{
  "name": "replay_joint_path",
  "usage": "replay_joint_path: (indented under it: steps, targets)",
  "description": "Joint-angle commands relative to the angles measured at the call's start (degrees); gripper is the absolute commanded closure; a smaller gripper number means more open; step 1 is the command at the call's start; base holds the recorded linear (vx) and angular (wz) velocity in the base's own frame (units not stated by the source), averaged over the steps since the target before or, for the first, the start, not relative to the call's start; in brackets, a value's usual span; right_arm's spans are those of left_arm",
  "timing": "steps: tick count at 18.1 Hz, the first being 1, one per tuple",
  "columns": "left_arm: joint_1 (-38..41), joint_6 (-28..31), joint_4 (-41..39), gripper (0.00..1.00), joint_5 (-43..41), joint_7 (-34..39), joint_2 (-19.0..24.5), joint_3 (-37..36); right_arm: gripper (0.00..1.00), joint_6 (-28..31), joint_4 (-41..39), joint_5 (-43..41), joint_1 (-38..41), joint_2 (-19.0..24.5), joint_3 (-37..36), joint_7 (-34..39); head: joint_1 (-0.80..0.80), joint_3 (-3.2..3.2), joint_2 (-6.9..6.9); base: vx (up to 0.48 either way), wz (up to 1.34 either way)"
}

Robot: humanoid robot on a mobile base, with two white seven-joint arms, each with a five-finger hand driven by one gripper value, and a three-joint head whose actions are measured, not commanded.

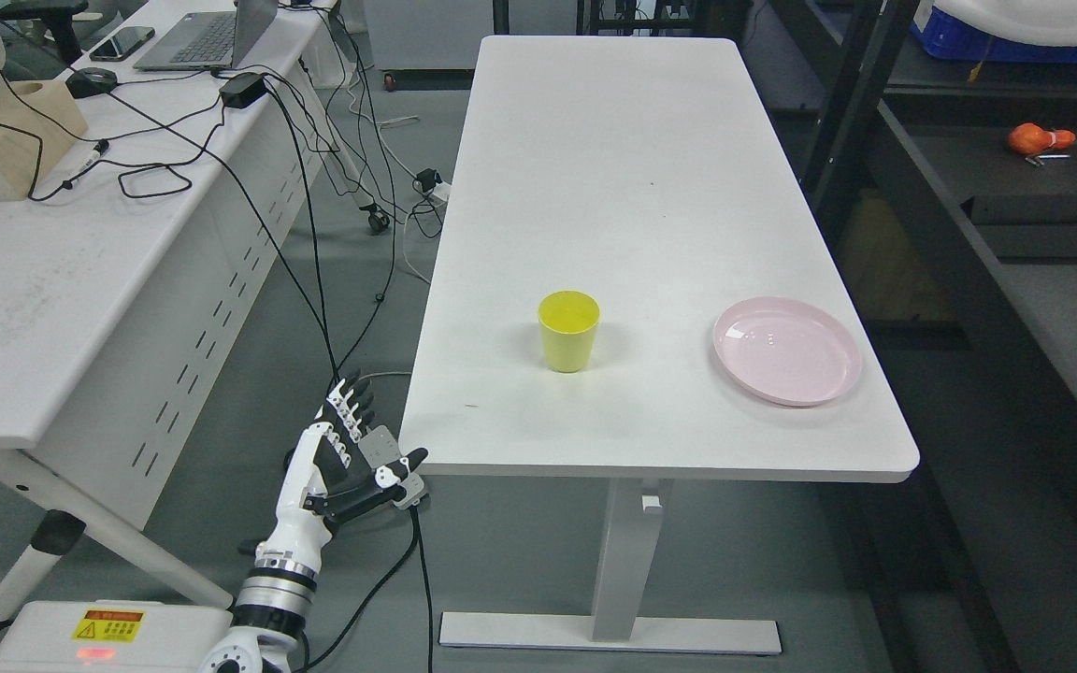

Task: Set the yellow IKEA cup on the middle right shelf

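White table [632,168] fills the middle of my head view, long axis running toward 12 o'clock. Second desk [52,280] off at 9 to 10 o'clock, cluttered with a laptop [207,37], cables, a wooden block [6,140]. Dark shelf unit [1015,243] runs up the right side, 1 to 4 o'clock; an orange object [1039,138] sits on one level at 2 o'clock.

Pink plate [786,350] near the table's front right corner, at 3 o'clock from the cup and well apart from it. Yellow cup [568,331] stands upright on the table, mouth up, looks empty, roughly frame centre.

My left hand [351,458] hangs at 7 o'clock, below the table edge and off its front left corner, fingers spread loose, holding nothing. Right arm is not in view.

Progress, as I judge it: nothing done. Cup not grasped, no reach begun; approach, grasp, lift, carry to the shelf and release all remain.

Hard to read: shelf levels are dark and cropped at the right edge, so I can't pick out the middle right shelf. The orange object is too small to identify.
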Motion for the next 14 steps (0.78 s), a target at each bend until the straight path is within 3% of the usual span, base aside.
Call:
replay_joint_path:
  steps: [1,14]
  targets:
    - [-0.55,0.12,0.07,0.01,-0.01,-0.03,1.00,0.30,0.01,0.02,0.00,-1.40,0.61,-1.00,0.97,-12.32,0.00,0.00,0.00,0.000,0.00]
    - [-2.12,1.43,0.33,0.01,-0.01,-0.03,1.00,2.05,0.01,0.02,0.00,-1.40,0.61,-1.00,0.97,-12.32,0.00,0.00,0.00,0.006,0.00]
